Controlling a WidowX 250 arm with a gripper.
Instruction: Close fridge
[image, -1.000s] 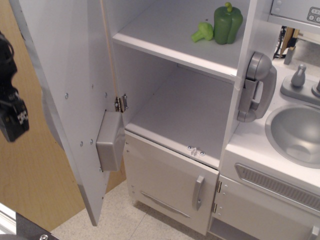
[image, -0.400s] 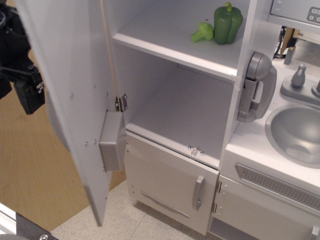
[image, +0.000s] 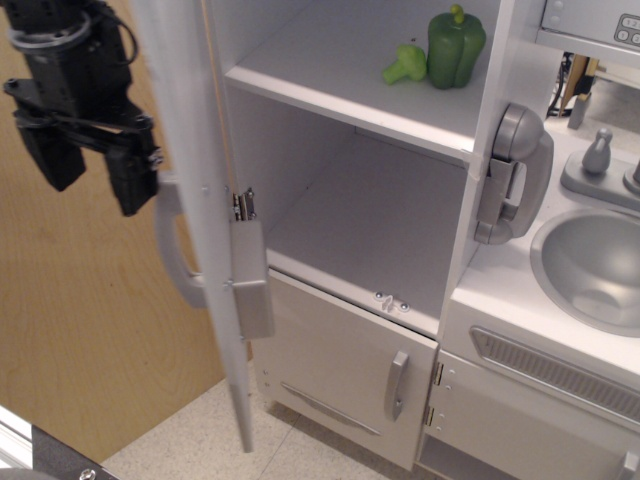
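Swung since a second ago from wide open to nearly edge-on: large white panel door (image: 205, 190) of the tall white toy-kitchen fridge (image: 350, 150), hinged at left, still ajar. Likely light, stiff, free-swinging; best pushed on its outer face beside the curved grey handle (image: 172, 245). Moved in from far left: black end effector (image: 90, 160), fingers spread, holding nothing, near that handle.

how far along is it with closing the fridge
Done: the end effector has reached the outer face of the fridge door, beside its grey handle, fingers apart. In hand: the door shows almost edge-on, about halfway round. Left: the rest of the swing; the shelves with the green pepper and broccoli are fully exposed.
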